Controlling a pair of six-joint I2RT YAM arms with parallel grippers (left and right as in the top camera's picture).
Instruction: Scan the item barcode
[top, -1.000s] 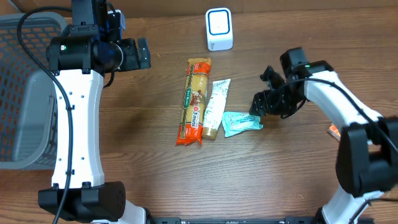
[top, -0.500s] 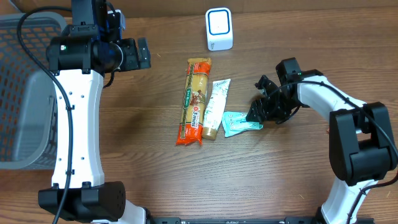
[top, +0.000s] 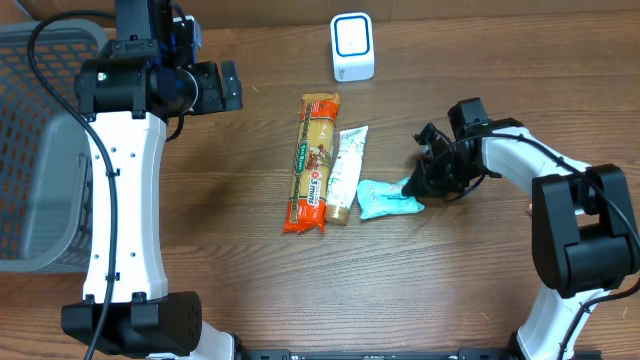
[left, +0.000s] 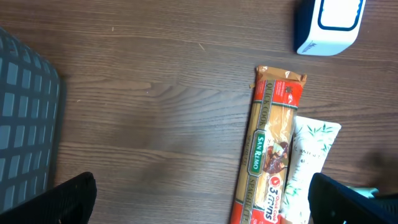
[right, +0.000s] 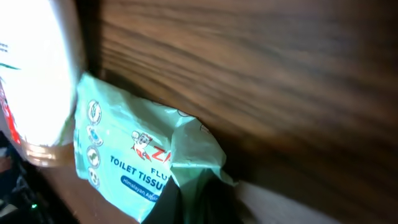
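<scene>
A teal toilet tissue pack (top: 383, 199) lies flat on the wooden table, right of centre. My right gripper (top: 413, 186) is shut on its right end. The right wrist view shows the pack (right: 127, 152) with its crimped end pinched in the right gripper (right: 202, 196), between dark fingers (right: 166, 205). A white scanner (top: 352, 46) with a blue-framed window stands at the back, also in the left wrist view as the scanner (left: 329, 25). My left gripper (top: 230, 86) hangs open high over the table's back left, and nothing is in the left gripper (left: 202, 199).
An orange spaghetti pack (top: 312, 163) and a white tube (top: 347, 172) lie side by side just left of the tissue pack. A grey mesh basket (top: 30, 150) stands at the far left edge.
My right gripper came down onto the tissue pack's right end and shut on it. The pack shifted slightly. The left arm stayed still.
</scene>
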